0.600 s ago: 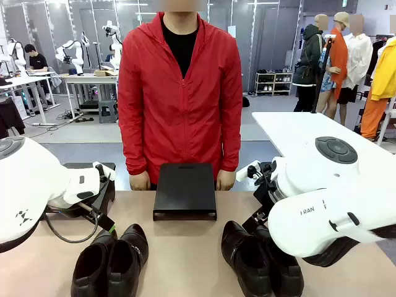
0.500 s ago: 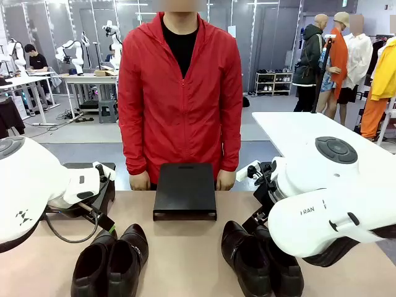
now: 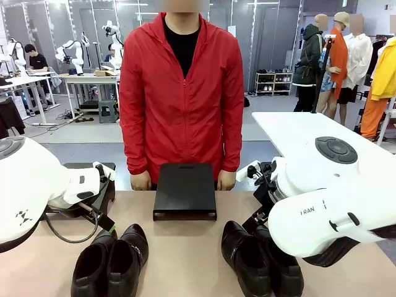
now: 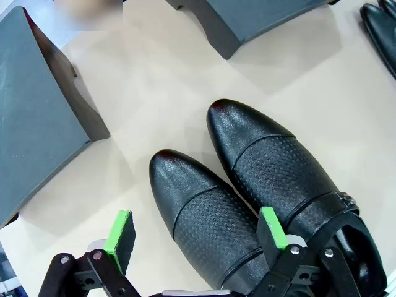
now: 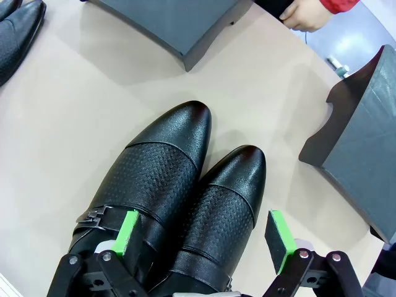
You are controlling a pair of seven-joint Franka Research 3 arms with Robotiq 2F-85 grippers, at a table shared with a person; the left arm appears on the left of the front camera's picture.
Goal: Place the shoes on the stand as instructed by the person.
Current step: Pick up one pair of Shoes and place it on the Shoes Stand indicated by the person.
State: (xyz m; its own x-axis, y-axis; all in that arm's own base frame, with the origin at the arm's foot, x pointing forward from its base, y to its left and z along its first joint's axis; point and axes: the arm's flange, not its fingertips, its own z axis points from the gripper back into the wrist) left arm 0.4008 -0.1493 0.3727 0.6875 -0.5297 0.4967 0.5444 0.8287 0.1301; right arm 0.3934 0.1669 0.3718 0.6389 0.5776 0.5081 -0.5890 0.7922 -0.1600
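Left jaws spread as wide as they go, nothing in them. The green pads (image 4: 120,232) hover either side of one shoe of the left pair (image 4: 272,173), though whether they touch the leather cannot be told. Same story with the right jaws: fully open and empty, pads (image 5: 278,238) straddling one shoe of the right pair (image 5: 154,179).

And in the last half-second? Next to nothing! The person (image 3: 180,93) has drifted a touch sideways, and that is all. Both arms sit just where they were, and the shoes are unmoved. The person's hands (image 3: 140,180) rest at the far edge of the bench (image 3: 185,260), one each side of the centre stand (image 3: 185,190), no finger pointing. By the look of it, no instruction has come yet. The robot is poised over both pairs, waiting to learn which goes up, and no shoe is on a stand.

Now the shoes themselves. Each pair lies side by side on the bench, toes toward the person, with a side stand (image 4: 49,124) near the left pair. They are glossy black leather with smooth pointed toe caps, a dimpled panel across the vamp and a metal buckle (image 4: 346,201) on a strap. Those slick, rounded uppers will likely be slippery under the pads.
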